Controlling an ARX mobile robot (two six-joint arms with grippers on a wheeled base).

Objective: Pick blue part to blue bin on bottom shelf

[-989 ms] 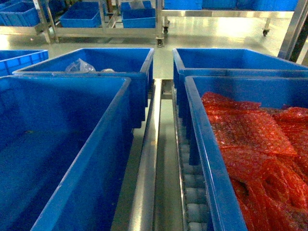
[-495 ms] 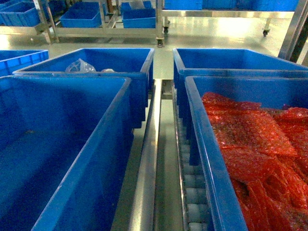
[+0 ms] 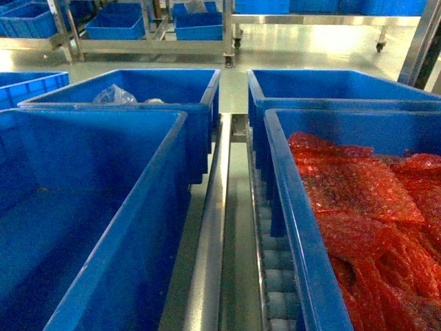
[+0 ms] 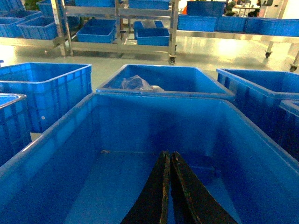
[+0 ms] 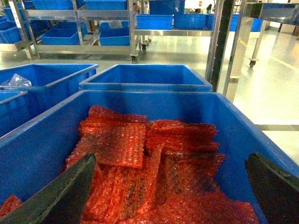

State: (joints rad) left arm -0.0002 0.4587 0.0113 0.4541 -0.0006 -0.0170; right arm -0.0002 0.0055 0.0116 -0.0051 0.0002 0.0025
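Left of the steel rail [image 3: 210,234], the left pincer [image 4: 168,186] hangs pressed together inside the empty blue bin [image 4: 65,140]. Right of the rail, the right pincer [image 5: 170,186] is spread over red bubble wrap [image 5: 154,163] filling its bin [image 5: 243,135]. No blue part visible.

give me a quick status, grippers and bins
Left gripper shut, empty, over bare near-left bin. Right gripper open above red bubble-wrap pouches in near-right bin. No blue part seen.

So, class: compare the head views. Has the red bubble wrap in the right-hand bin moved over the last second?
No. The red bubble wrap lies the same against the bin wall and the steel rail in all three head views.
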